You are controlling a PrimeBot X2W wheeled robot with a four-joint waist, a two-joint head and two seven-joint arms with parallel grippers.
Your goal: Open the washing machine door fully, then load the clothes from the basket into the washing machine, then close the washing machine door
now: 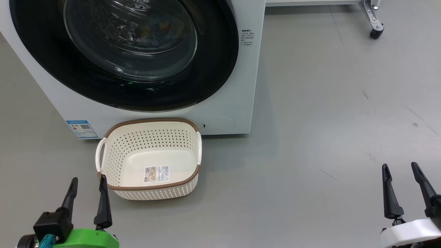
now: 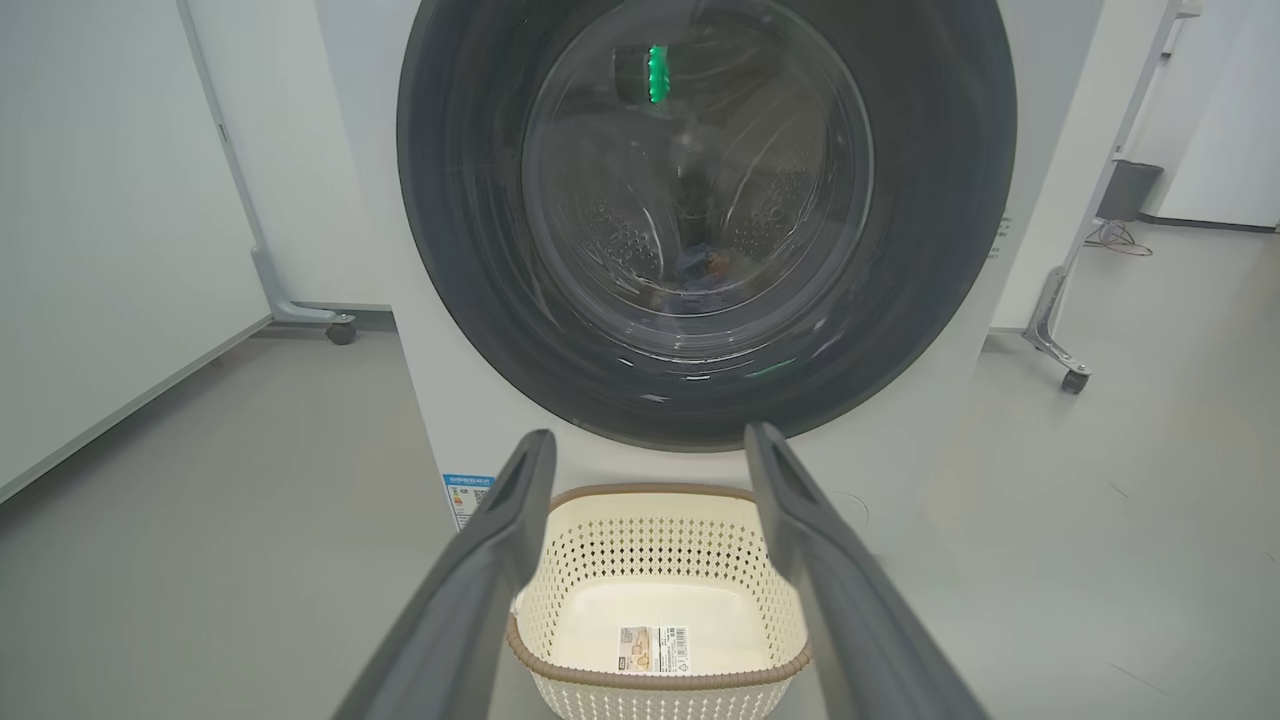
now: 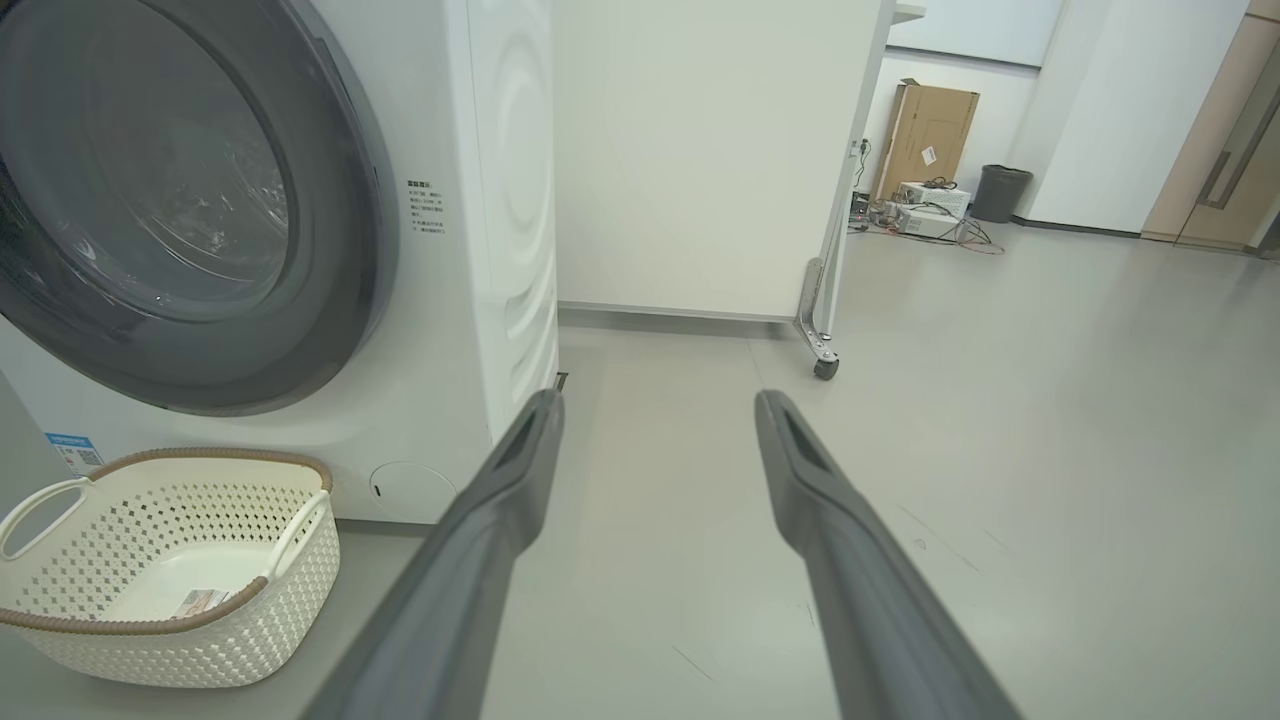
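The washing machine door (image 1: 213, 69) is shut on the washing machine (image 1: 249, 86), with what look like the clothes (image 1: 156, 27) dim behind its glass, the basket (image 1: 151, 187) empty on the floor just before it, and the left end effector (image 1: 88, 178) and right end effector (image 1: 399, 165) spread, holding nothing, so the task looks finished.

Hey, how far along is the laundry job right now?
Looks finished. The basket is empty; the door is shut on the washer, with blue-orange cloth seemingly behind it. In hand: nothing, left hand and right hand open. Nothing seems left.
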